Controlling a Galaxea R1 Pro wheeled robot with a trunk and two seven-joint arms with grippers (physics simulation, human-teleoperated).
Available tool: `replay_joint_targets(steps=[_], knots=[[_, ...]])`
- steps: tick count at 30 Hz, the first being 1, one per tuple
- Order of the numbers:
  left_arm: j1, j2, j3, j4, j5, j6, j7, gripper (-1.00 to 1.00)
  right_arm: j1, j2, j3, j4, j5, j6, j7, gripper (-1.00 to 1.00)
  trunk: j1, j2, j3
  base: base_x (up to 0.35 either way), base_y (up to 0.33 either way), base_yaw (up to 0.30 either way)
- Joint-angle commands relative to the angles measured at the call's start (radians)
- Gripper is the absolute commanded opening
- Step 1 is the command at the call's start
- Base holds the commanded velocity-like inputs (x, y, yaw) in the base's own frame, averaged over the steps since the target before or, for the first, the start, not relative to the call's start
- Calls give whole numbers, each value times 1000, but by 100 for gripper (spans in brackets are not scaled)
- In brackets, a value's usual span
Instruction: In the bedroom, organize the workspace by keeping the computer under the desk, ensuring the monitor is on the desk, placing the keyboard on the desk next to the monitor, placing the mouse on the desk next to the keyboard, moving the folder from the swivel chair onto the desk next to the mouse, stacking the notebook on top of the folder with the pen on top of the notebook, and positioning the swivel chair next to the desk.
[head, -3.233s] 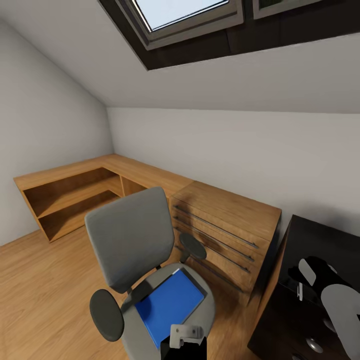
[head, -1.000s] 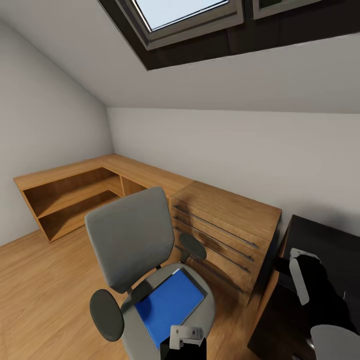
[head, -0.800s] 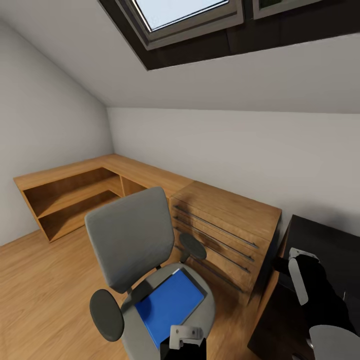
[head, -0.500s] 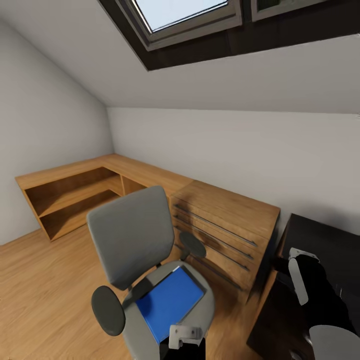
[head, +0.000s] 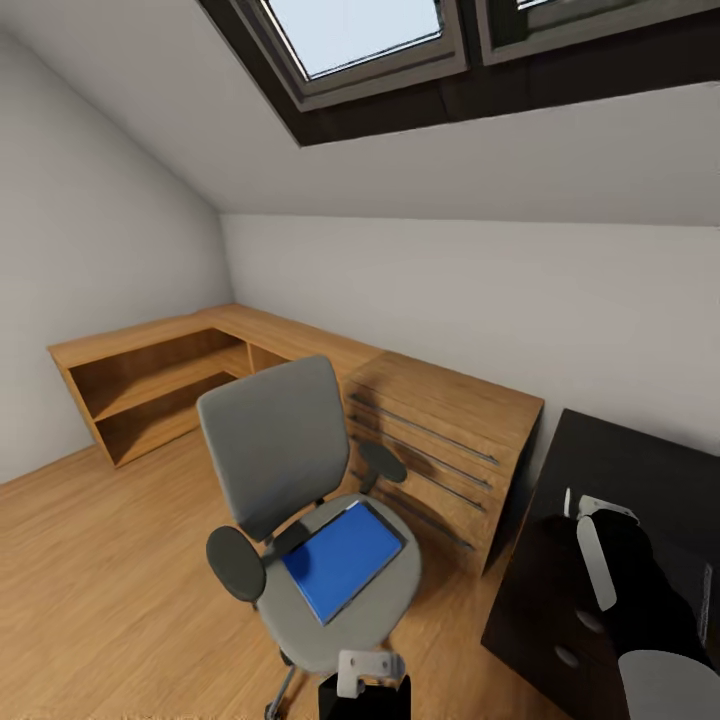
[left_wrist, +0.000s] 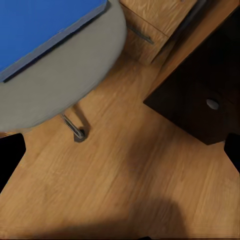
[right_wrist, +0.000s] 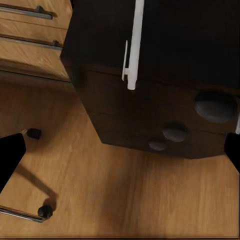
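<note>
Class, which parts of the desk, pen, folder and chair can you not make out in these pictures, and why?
Desk: in the head view, the right edge cuts it off and the right arm covers part of its top.
Pen: in the right wrist view, one end is cut off by the edge.
Folder: in the left wrist view, mostly beyond the edge.
Chair: in the head view, its base is mostly hidden under the seat.
</note>
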Motion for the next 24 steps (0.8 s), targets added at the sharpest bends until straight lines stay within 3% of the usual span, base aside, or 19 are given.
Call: replay_joint_targets(steps=[1,9,19,23,24], knots=[[0,0,0,-2,10,2,8,100,-1,0,0,-1,-10,3,-8,100,0,-1,-1,-191,0,0],[0,1,3,-1,9,2,8,100,0,1,0,0,-10,-2,-10,100,0,-1,-1,-76,0,14],[0,1,7,-2,8,2,8,100,1,1,0,1,-11,-5,-9,100,0,-1,-1,-1,0,232],[0,1,32,-2,9,2,8,100,1,1,0,1,-11,-5,-8,100,0,-1,-1,0,0,267],[0,1,54,-2,9,2,8,100,1,1,0,1,-11,-5,-8,100,0,-1,-1,0,0,269]])
